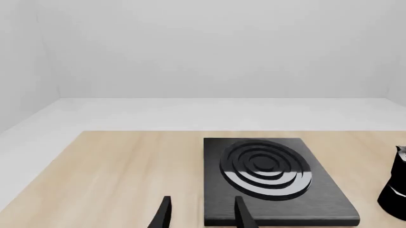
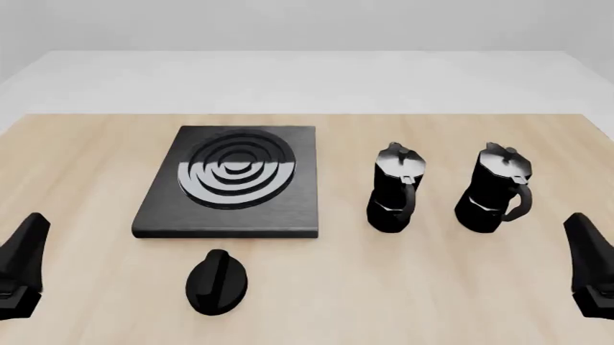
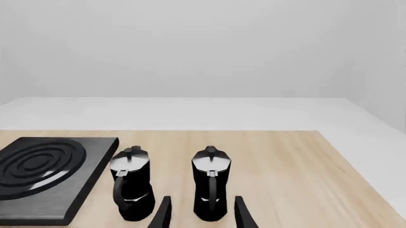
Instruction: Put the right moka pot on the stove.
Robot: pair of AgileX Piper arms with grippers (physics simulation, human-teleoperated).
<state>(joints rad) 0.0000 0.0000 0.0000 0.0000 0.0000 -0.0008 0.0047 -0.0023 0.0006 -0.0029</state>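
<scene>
Two black moka pots stand on the wooden table to the right of the stove (image 2: pixel 230 180). The right moka pot (image 2: pixel 494 188) is upright, its handle facing me, with the lookalike pot (image 2: pixel 395 188) to its left. In the right wrist view the right moka pot (image 3: pixel 211 183) stands ahead of my right gripper (image 3: pixel 201 214), which is open and not touching it. My right gripper (image 2: pixel 590 262) sits low at the near right edge. My left gripper (image 2: pixel 21 266) is at the near left, open and empty (image 1: pixel 203 214), facing the stove (image 1: pixel 273 180).
A small black round dial knob (image 2: pixel 216 282) lies on the table in front of the stove. The lookalike pot (image 3: pixel 132 183) stands a short gap from the right pot. The table's right edge (image 2: pixel 599 144) runs well beyond the right pot.
</scene>
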